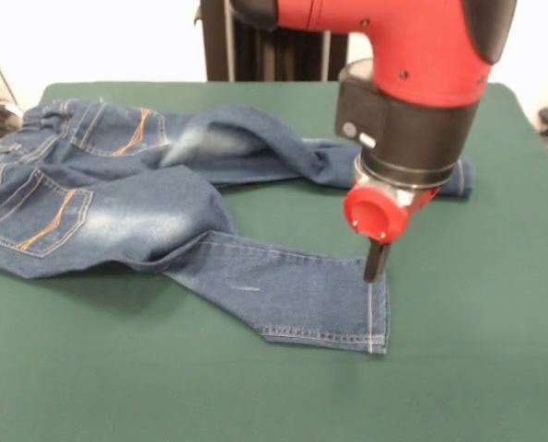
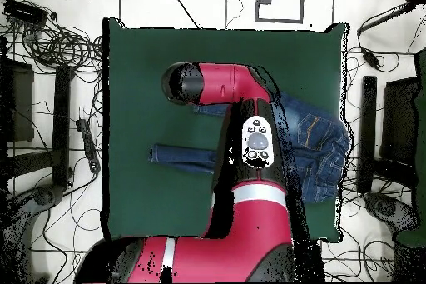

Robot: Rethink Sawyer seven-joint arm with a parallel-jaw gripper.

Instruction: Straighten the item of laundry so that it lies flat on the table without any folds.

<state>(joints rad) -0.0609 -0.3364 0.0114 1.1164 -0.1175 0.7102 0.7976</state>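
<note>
Jeans (image 1: 154, 216) lie rumpled on the table (image 1: 476, 350), waistband at 9 o'clock, near leg running toward 4 o'clock; gripper (image 1: 376, 262) sits at that leg's hem, clenched shut

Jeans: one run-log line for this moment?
jeans: legs splayed, wrinkled | gripper: at near leg's hem, clenched shut | table: green | status: not flat

Red arm (image 2: 241, 181) overlies jeans (image 2: 320, 143) on green table (image 2: 141, 81).
</note>
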